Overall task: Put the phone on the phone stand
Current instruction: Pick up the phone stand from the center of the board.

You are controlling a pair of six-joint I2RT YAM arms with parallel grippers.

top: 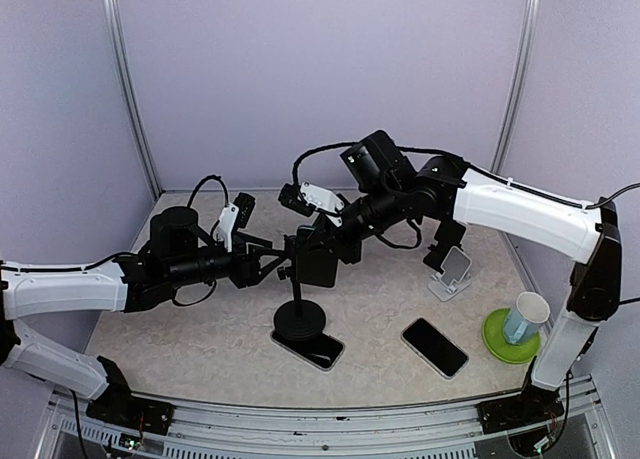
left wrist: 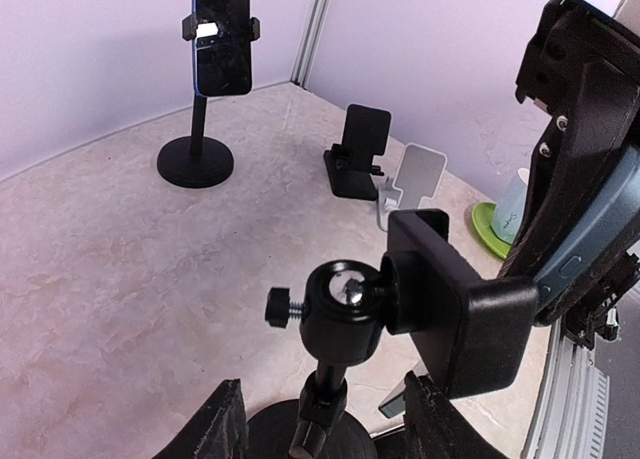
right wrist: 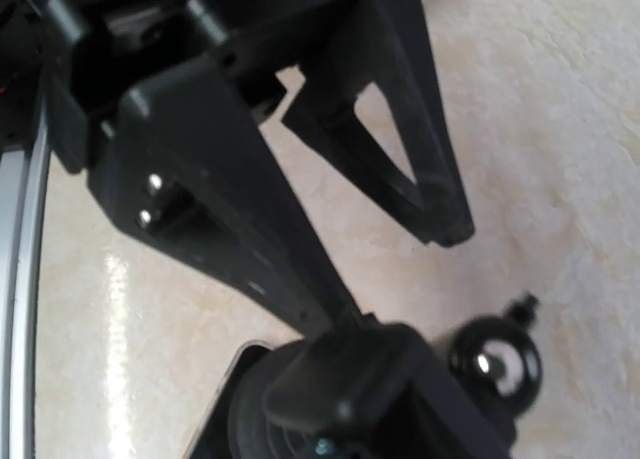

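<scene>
The black phone stand (top: 299, 322) rises on a thin pole from a round base at the table's front middle. Its ball joint (left wrist: 343, 304) and clamp (left wrist: 458, 314) fill the left wrist view. The phone (left wrist: 598, 237), blue-grey along its edge, is in front of the clamp, not in it. My right gripper (top: 328, 241) is shut on the phone from above. My left gripper (left wrist: 325, 424) is open, one finger on each side of the pole and clear of it. In the right wrist view the clamp (right wrist: 380, 379) is a dark blur.
A second phone (top: 325, 353) lies flat under the stand's base and a third (top: 435, 346) lies to its right. A white stand (top: 452, 272), a black stand (left wrist: 358, 149) and a cup (top: 524, 317) on a green coaster sit right. A tall stand holding a phone (left wrist: 222, 39) is behind.
</scene>
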